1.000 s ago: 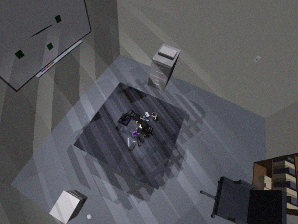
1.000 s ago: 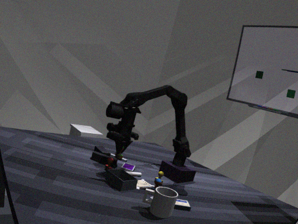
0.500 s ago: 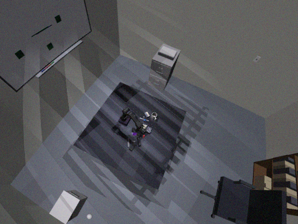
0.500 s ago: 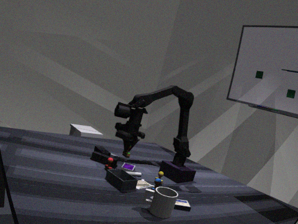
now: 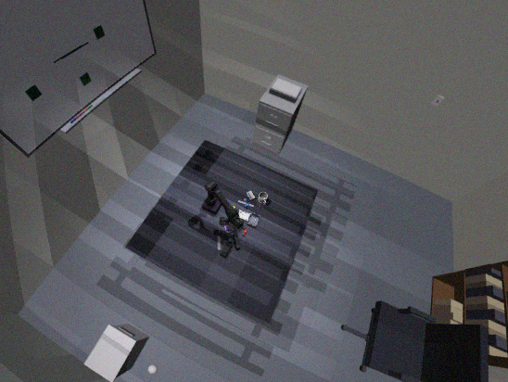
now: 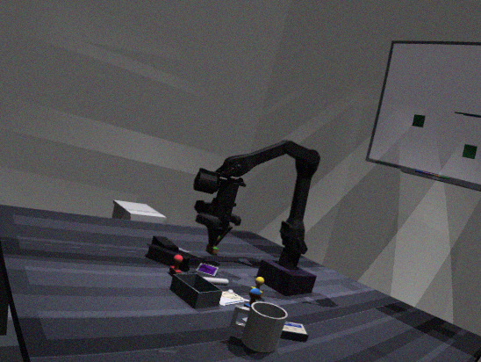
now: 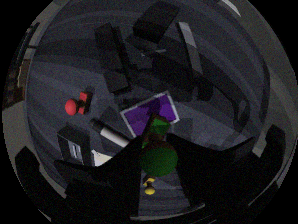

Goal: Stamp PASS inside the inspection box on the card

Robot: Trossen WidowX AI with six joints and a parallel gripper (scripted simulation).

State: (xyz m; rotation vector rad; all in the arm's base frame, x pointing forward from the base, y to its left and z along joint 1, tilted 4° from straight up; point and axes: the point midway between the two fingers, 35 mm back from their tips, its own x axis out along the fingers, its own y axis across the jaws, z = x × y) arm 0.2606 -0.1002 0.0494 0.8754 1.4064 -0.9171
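Observation:
My gripper [image 6: 216, 241] [image 7: 153, 139] is shut on the green-knobbed stamp [image 6: 213, 249] [image 7: 159, 160] and holds it upright in the air. The stamp hangs just above the purple ink pad [image 6: 207, 269] [image 7: 145, 116] [image 5: 226, 228], over its near edge, not touching it. The white card [image 6: 231, 299] [image 5: 244, 214] lies flat beside a black tray; in the wrist view my left finger mostly hides it. A red-knobbed stamp [image 6: 177, 262] [image 7: 76, 105] stands on the bench to the left of the pad. A stamp with a yellow knob and yellow body [image 6: 257, 287] stands near the card.
An open black tray [image 6: 195, 290] [image 7: 75, 147] sits in front of the pad, with a white marker [image 6: 215, 279] [image 7: 112, 136] between them. A grey mug [image 6: 263, 326] [image 5: 262, 197] stands at the front. A long black block [image 6: 164, 251] lies behind the red stamp. The arm's base [image 6: 287, 277] is to the right.

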